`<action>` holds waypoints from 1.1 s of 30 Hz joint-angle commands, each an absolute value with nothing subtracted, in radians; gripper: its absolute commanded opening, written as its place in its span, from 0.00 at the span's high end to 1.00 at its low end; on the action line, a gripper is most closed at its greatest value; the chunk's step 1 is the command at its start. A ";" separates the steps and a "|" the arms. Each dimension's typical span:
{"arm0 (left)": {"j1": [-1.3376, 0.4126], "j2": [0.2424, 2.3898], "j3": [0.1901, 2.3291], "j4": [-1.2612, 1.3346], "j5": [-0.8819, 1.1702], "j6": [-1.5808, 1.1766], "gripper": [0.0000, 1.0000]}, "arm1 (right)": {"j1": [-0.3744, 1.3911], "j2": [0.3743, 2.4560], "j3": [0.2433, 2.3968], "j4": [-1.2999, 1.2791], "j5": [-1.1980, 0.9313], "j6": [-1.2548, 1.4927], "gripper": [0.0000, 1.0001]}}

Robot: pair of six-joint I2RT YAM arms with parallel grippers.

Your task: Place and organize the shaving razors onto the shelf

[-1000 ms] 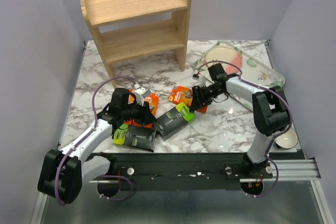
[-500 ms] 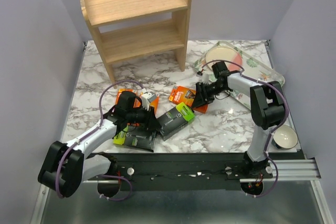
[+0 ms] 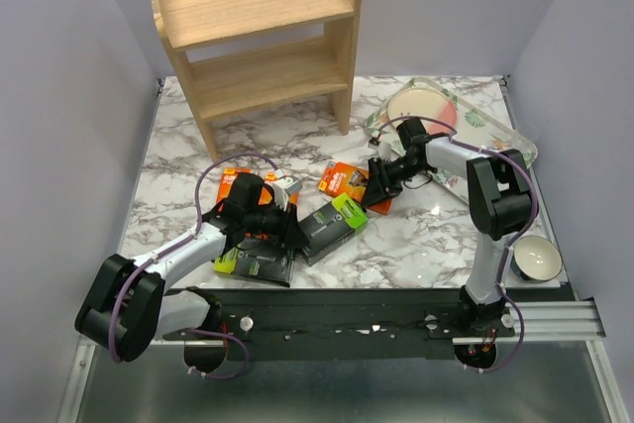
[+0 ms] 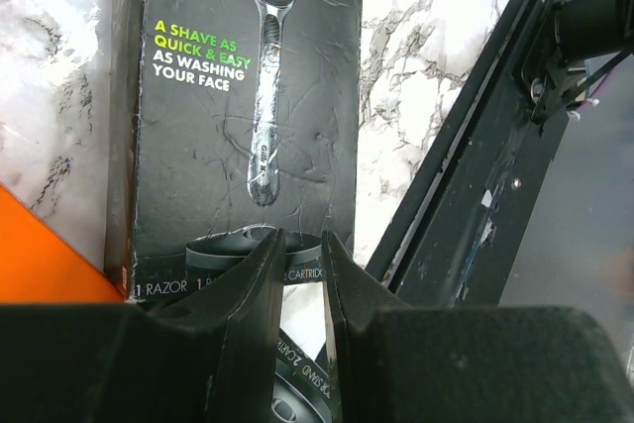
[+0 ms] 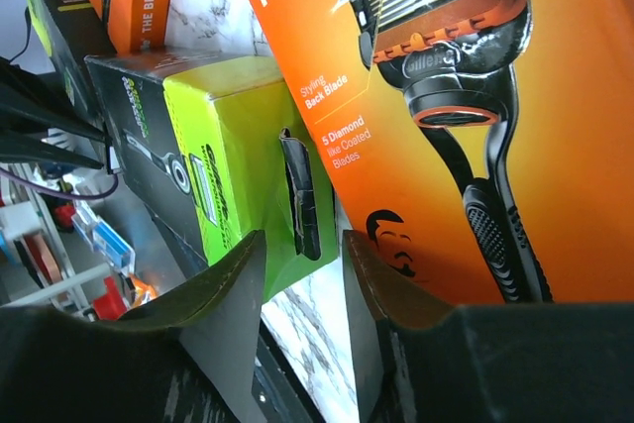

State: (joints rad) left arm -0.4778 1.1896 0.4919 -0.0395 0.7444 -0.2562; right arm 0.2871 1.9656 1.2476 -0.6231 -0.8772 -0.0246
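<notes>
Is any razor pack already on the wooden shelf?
No, the razor packs all lie on the marble table, in front of the shelf.

The left arm (image 3: 173, 255) is lying low beside the table's (image 3: 426, 237) near edge, the left gripper (image 3: 285, 229) pointing right, its fingers (image 4: 260, 274) standing narrowly parted. The right arm (image 3: 500, 197) is bending back from the right edge, the right gripper (image 3: 376, 188) pointing left and downward, jaws standing slightly wider apart.

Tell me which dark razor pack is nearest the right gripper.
The middle dark pack, whose lime-green end almost meets the right gripper. The other dark pack lies further left, near the front edge, under the left arm.
</notes>
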 commanded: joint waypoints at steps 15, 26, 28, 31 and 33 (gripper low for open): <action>-0.488 1.212 0.499 0.025 0.687 -0.285 0.68 | 0.342 2.060 1.298 -0.637 -0.882 -0.028 0.58; -0.483 1.233 0.541 0.066 0.646 -0.252 0.63 | 0.341 2.019 1.293 -0.640 -0.946 -0.026 0.95; -0.477 1.221 0.572 0.034 0.617 -0.233 0.47 | 0.331 1.990 1.296 -0.635 -0.943 -0.003 0.99; -0.477 1.201 0.698 -0.081 0.438 -0.258 0.26 | 0.293 1.908 1.295 -0.638 -0.939 0.086 0.99; -0.476 1.210 0.814 -0.123 0.358 -0.316 0.17 | 0.266 1.861 1.302 -0.653 -0.980 0.139 0.99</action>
State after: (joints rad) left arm -0.4793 1.2312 0.6094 -0.0231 0.5808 -0.2604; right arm 0.3183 1.9915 1.2861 -0.6426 -0.9142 0.0273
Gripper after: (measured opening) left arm 0.729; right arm 0.013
